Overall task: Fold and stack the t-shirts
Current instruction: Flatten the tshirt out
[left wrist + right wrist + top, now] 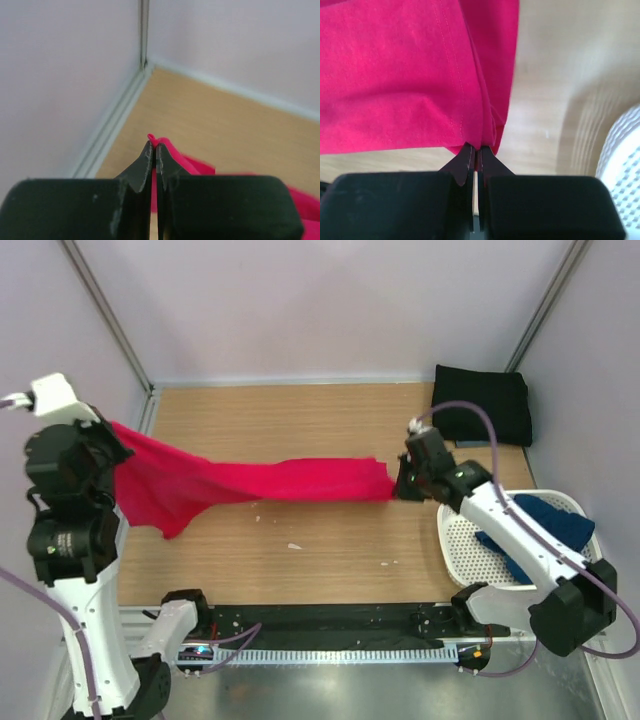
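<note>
The red t-shirt (250,482) hangs stretched across the table between both arms. My left gripper (108,430) is shut on its left end, raised above the table's left edge; a pinch of red cloth (156,141) shows at the left gripper's tip (155,146). My right gripper (397,483) is shut on the shirt's right end; the hem (420,75) bunches at the right gripper's tip (476,149). The black t-shirt (482,405) lies folded at the back right corner. The navy t-shirt (545,523) lies in the white basket (462,545).
The white perforated basket stands at the right front, partly under my right arm; its rim shows in the right wrist view (625,150). Pale walls enclose the wooden table (300,560) at left, back and right. A black rail (330,620) runs along the near edge.
</note>
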`<state>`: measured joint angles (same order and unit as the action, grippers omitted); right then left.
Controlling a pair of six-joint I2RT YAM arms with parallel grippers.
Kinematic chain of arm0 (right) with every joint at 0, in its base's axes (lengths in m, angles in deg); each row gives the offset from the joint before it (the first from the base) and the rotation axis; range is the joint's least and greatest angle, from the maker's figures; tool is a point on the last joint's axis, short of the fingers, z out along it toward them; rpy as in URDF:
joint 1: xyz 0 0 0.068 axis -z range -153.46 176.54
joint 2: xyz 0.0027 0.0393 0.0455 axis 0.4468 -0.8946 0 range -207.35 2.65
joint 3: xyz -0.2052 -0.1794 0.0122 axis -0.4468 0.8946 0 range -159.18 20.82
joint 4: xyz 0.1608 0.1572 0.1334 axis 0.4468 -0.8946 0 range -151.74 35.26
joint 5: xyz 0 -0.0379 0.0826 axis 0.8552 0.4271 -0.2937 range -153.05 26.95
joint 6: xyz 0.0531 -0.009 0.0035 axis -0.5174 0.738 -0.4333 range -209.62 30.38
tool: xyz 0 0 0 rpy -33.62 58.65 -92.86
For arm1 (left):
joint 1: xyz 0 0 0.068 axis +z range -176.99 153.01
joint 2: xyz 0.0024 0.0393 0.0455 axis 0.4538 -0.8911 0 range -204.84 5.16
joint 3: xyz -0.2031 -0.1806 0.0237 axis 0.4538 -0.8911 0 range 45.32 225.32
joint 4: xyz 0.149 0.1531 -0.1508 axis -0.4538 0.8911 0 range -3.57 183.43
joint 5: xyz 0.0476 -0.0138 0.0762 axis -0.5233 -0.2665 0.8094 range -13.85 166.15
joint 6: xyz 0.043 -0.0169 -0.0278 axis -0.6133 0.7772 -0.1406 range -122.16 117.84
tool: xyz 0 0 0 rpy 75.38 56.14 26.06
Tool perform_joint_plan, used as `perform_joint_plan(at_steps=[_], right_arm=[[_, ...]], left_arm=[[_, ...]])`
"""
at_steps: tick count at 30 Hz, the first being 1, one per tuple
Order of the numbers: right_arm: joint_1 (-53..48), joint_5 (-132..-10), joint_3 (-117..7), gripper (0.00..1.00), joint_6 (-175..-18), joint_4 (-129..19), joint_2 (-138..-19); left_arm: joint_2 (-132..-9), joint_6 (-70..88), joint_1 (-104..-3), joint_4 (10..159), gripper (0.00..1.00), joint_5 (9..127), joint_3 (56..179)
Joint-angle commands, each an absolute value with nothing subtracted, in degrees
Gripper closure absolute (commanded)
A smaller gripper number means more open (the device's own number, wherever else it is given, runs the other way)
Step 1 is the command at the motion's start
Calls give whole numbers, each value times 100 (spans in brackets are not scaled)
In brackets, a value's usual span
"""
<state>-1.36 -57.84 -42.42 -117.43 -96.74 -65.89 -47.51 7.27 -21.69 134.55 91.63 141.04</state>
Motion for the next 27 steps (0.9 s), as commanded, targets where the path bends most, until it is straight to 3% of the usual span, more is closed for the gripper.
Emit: perform_joint_plan(at_steps=[1, 3, 6, 7, 8, 13, 17, 27], right_arm=[[-176, -6585, -3096, 99, -12371, -9227, -6389], [-220, -6516, -2692, 98, -12355, -9262, -6319], [-220, -6428, -2593, 79, -12057, -9587, -6283], [-220, -6410, -2646, 69, -12003, -9718, -6309], [-229, -6367, -2733, 53, -11933, -9972, -6336], [-220, -5910, -3743, 32, -11862, -10334, -6809], [-211, -5900, -4114, 31, -12029, -9985, -7399], [-211, -5786, -3727, 42, -11705, -8814, -8462]], left_arm=[[-4558, 987, -2145, 13399, 100, 8706, 12937], [-4398, 1311, -2154, 13363, 100, 8661, 12253], [-4012, 1558, -2154, 13381, 100, 8546, 11471], [-3915, 1576, -2154, 13389, 100, 8555, 11319], [-3766, 1585, -2154, 13398, 100, 8546, 11169], [-3501, 1673, -2207, 13434, 100, 8529, 10501], [-3396, 1744, -2198, 13267, 100, 8634, 10298], [-3396, 1717, -2207, 13284, 100, 8713, 10386]])
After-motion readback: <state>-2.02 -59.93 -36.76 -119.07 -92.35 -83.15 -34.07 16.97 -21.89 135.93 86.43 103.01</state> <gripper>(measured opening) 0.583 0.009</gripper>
